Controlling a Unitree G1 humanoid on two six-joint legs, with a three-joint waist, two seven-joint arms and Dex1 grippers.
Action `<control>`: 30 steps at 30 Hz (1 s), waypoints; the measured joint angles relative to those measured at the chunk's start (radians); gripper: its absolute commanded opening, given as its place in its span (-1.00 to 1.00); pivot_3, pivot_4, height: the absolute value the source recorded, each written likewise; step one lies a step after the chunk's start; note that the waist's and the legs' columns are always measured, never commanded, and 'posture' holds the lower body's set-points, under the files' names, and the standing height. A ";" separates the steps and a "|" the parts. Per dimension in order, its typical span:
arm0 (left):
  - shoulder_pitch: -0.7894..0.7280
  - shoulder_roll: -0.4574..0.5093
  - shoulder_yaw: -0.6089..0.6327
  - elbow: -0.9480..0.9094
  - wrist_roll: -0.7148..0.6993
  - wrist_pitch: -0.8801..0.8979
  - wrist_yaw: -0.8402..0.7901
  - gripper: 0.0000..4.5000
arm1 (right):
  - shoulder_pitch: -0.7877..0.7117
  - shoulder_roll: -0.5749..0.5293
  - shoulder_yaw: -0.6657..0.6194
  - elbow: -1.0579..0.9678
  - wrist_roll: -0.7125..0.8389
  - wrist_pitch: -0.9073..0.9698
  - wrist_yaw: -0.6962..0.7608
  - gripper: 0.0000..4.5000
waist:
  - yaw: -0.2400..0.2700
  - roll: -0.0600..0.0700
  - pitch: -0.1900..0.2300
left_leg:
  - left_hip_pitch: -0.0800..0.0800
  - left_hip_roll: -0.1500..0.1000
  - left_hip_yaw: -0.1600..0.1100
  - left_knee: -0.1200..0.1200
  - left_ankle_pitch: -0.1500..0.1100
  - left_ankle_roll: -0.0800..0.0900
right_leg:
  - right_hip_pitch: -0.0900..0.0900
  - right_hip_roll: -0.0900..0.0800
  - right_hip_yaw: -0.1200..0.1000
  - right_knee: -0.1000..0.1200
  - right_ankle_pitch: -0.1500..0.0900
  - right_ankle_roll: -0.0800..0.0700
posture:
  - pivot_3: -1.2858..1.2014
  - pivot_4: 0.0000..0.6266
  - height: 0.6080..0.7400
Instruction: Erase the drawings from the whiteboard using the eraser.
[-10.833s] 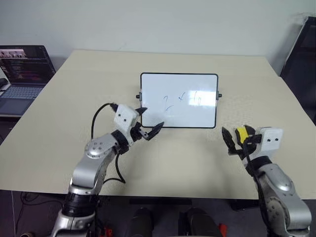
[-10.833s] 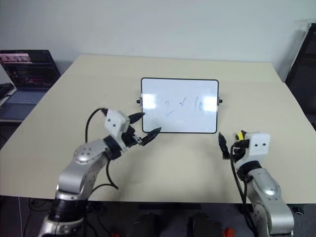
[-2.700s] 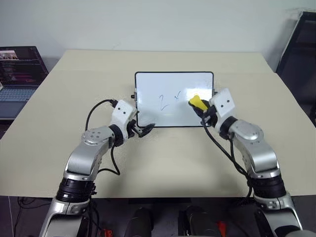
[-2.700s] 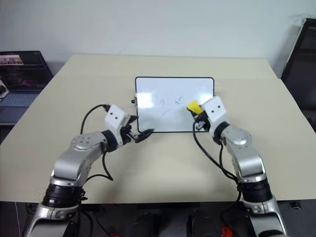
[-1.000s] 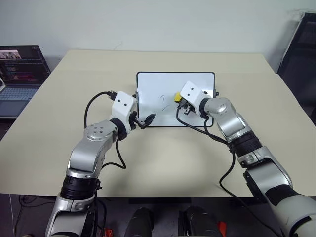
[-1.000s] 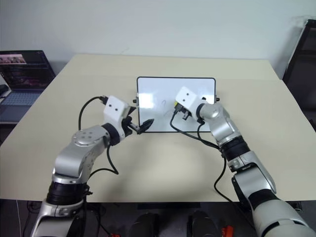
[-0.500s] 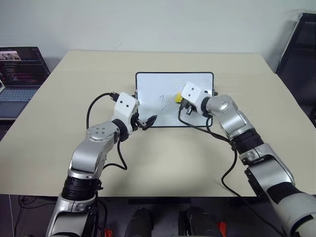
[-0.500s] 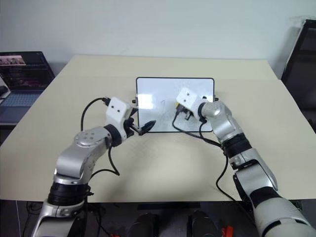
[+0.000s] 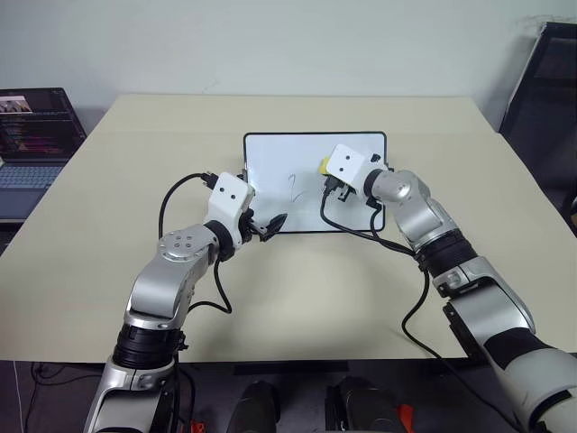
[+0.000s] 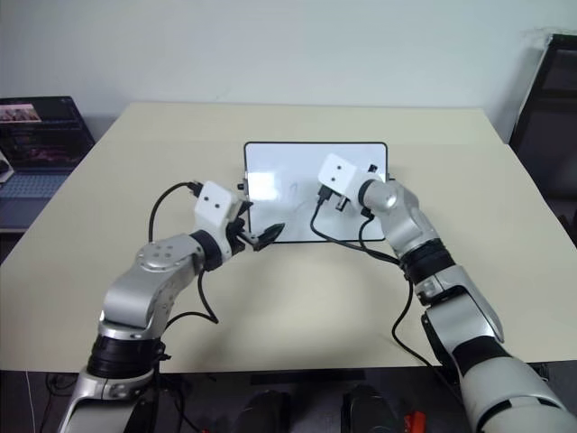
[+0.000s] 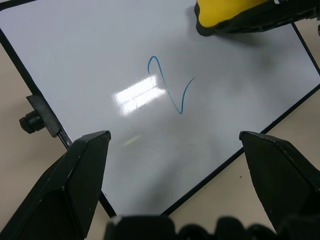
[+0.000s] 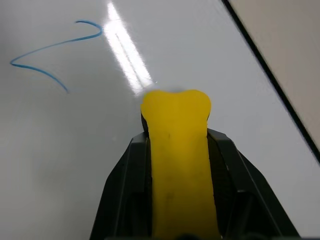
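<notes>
- Yellow eraser (image 12: 176,150) is clamped between the 2 black fingers of the right gripper (image 12: 175,165), its tip pressed against or just off the whiteboard (image 9: 270,153); I cannot tell which.
- The whiteboard stands propped near the middle of the beige table (image 9: 297,307), and the eraser sits over its middle-right part, just right of the 1 mark left.
- Of the drawings, 1 blue "2"-like scribble (image 11: 170,85) shows on the board, left of the eraser; the surface to the right of the eraser looks clean in both head views and in the right wrist view.
- By my reading the job is most of the way through: the right part looks wiped, and a sweep leftward over that last scribble is what remains.
- The left gripper (image 11: 185,150) is spread wide and grasps nothing, poised at the board's near left corner, with the scribble in view between its fingers.
- A laptop (image 9: 32,135) sits far left, off the table.
</notes>
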 measured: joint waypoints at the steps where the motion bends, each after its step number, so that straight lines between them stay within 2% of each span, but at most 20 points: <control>1: 0.001 0.000 0.001 0.000 0.000 0.000 0.000 1.00 | 0.015 -0.008 0.004 -0.020 0.002 0.010 0.028 -0.50 | 0.000 0.000 0.000 | 0.000 0.000 0.000 0.000 0.000 0.000 | 0.001 0.000 0.000 0.000 0.000 0.000 | 0.03 -0.52 1.00; 4: 0.005 0.001 0.000 0.000 0.000 0.000 0.000 1.00 | 0.062 -0.013 0.009 -0.085 0.002 0.039 0.078 -0.50 | 0.000 0.000 0.000 | 0.000 0.000 0.000 0.000 0.000 0.000 | 0.001 0.000 0.000 0.000 0.000 0.000 | 0.03 -0.52 1.00; 7: 0.005 -0.001 0.003 0.004 0.006 -0.016 0.014 1.00 | 0.085 -0.001 -0.010 -0.111 0.007 0.053 0.053 -0.50 | -0.001 0.000 0.000 | 0.000 0.000 0.000 0.000 0.000 0.000 | 0.000 0.000 0.000 0.000 0.000 0.000 | 0.03 -0.52 1.00; 10: -0.006 -0.012 0.016 0.029 0.020 -0.042 0.051 1.00 | 0.090 0.029 -0.085 -0.146 0.063 0.088 0.026 -0.50 | 0.000 0.000 0.001 | 0.000 0.000 -0.001 0.000 0.000 0.000 | 0.000 0.000 0.000 0.000 0.000 0.000 | 0.03 -0.52 1.00; 13: -0.017 -0.010 0.050 0.064 0.036 -0.065 0.084 1.00 | 0.142 0.057 -0.187 -0.304 0.179 0.170 0.041 -0.50 | 0.002 0.000 0.001 | -0.002 0.001 -0.002 -0.001 0.000 0.000 | -0.001 0.000 0.000 -0.003 0.000 0.000 | 0.03 -0.52 1.00; 18: 0.028 -0.013 0.103 0.070 0.019 -0.091 0.082 1.00 | 0.315 0.062 -0.261 -0.603 0.355 0.322 0.096 -0.50 | 0.008 0.000 0.001 | -0.007 0.001 -0.004 -0.002 -0.001 -0.001 | -0.003 -0.001 0.000 -0.008 0.000 0.000 | 0.03 -0.52 1.00; 22: 0.086 -0.013 0.116 0.072 -0.003 -0.113 0.053 1.00 | 0.433 0.032 -0.287 -0.755 0.435 0.361 0.111 -0.50 | 0.014 0.000 0.001 | -0.010 0.000 -0.004 -0.001 -0.001 -0.001 | -0.005 -0.001 -0.001 -0.008 0.000 0.000 | 0.03 -0.52 1.00; 26: 0.134 -0.011 0.117 0.053 -0.008 -0.125 0.043 1.00 | 0.557 -0.016 -0.302 -0.848 0.453 0.340 0.100 -0.50 | 0.019 0.000 0.001 | -0.010 0.000 -0.005 -0.001 -0.001 -0.001 | -0.005 -0.001 -0.001 -0.009 0.000 0.000 | 0.03 -0.52 1.00; 30: 0.158 -0.012 0.117 0.026 -0.008 -0.124 0.047 1.00 | 0.658 -0.036 -0.303 -0.855 0.421 0.285 0.042 -0.50 | 0.020 0.000 0.001 | -0.010 0.000 -0.004 -0.001 -0.001 -0.001 | -0.005 -0.001 -0.001 -0.008 0.000 0.000 | 0.03 -0.52 1.00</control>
